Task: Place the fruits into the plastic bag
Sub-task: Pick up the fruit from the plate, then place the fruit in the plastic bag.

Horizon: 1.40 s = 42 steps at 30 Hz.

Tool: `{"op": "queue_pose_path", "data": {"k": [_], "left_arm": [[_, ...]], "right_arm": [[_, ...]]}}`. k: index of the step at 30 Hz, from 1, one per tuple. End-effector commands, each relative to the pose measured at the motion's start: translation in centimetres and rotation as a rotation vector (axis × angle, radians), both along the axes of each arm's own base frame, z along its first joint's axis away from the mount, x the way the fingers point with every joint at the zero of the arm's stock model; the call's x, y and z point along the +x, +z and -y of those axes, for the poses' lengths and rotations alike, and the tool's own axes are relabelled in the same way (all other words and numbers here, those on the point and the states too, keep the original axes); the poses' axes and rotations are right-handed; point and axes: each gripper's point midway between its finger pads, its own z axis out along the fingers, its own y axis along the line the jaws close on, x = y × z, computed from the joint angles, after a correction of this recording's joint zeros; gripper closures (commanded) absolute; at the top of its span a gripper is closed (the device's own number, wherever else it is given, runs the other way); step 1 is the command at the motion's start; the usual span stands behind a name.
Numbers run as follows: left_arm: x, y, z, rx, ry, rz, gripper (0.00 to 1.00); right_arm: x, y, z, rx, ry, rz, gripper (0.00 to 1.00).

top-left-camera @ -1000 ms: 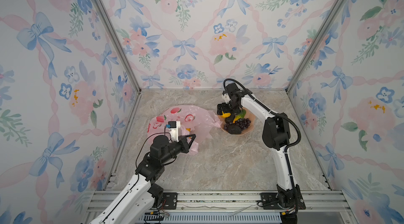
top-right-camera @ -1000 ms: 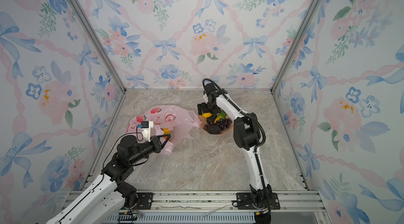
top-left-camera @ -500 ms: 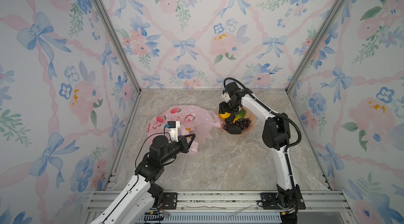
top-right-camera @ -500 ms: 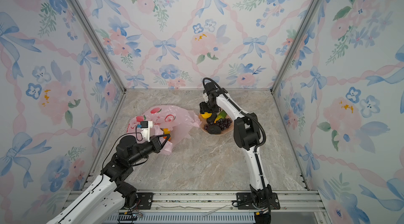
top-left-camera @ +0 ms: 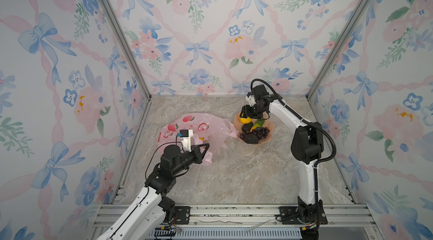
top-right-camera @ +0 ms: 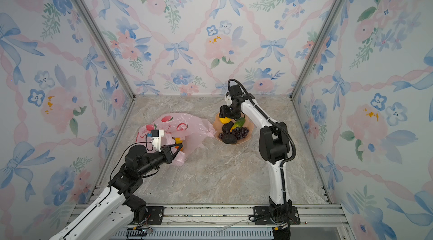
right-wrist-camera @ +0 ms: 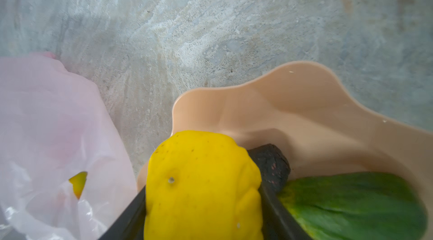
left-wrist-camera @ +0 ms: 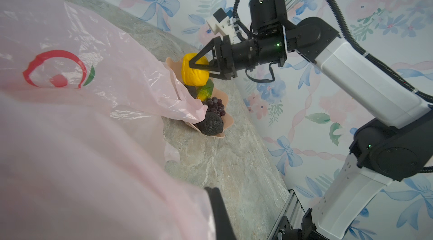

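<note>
— Fruits (top-left-camera: 255, 132): status in both top views?
— Most lie in the peach dish (top-left-camera: 270, 134), right of frame centre. The right gripper (top-left-camera: 244, 116) is clamped on the yellow fruit (top-left-camera: 243, 120) at the dish's upper-left rim. The plastic bag (top-left-camera: 199, 125) lies left of centre, its corner touching the dish. The left gripper (top-left-camera: 206, 148) is pinched tight on the bag's lower edge.
— Left wrist view?
— Both jaws cross the yellow fruit's (left-wrist-camera: 194, 76) middle. Grapes (left-wrist-camera: 216, 106) and a black bumpy piece (left-wrist-camera: 210, 123) lie in the same dish, apart from the jaws. Bag film drapes over the dish rim beside them.
— Right wrist view?
— The yellow fruit fills the jaws, and a green fruit (right-wrist-camera: 351, 203) lies just beside it. Whether the yellow fruit is clear of the dish cannot be told.
— Procedure?
— Judged best: raise it vertically until it clears the rim and its neighbours, then traverse to the bag opening. Hold the film edge high. Risk: the rounded skin may slip, or the film may snag.
</note>
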Motion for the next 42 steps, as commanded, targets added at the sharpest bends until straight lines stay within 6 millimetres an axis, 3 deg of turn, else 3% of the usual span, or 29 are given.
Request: {"op": "queue_pose_path", "data": {"k": [1, 7, 14, 19, 24, 27, 35, 39, 42], "left_arm": [[0.2, 0.9, 0.2, -0.003, -0.012, 0.020, 1.00], [0.2, 1.2, 0.2, -0.013, -0.011, 0.022, 1.00], [0.2, 1.3, 0.2, -0.020, -0.012, 0.023, 1.00], [0.2, 1.3, 0.3, -0.033, -0.013, 0.024, 1.00], [0.0, 1.4, 0.3, -0.040, -0.016, 0.027, 1.00], [-0.2, 1.4, 0.2, -0.044, -0.015, 0.030, 1.00], [-0.4, 1.6, 0.2, -0.051, -0.019, 0.036, 1.00], [-0.5, 2.0, 0.1, -0.056, -0.019, 0.043, 1.00], [-0.6, 2.1, 0.0, -0.056, -0.017, 0.047, 1.00]], "right_arm": [[0.1, 4.5, -0.3, 0.166, -0.027, 0.060, 0.38], [-0.8, 7.7, 0.4, 0.332, -0.057, 0.077, 0.38], [-3.0, 13.3, 0.0, 0.531, -0.046, 0.128, 0.38], [-5.0, 16.5, -1.7, 0.691, -0.018, 0.123, 0.37], [-7.1, 17.6, -3.9, 0.753, 0.023, 0.106, 0.37], [-9.4, 18.6, -5.5, 0.773, 0.089, 0.091, 0.37], [-12.7, 17.3, -9.4, 0.743, 0.157, 0.049, 0.36], [-14.2, 15.4, -11.7, 0.690, 0.205, 0.009, 0.36], [-14.9, 12.5, -13.6, 0.624, 0.236, -0.045, 0.36]]}}
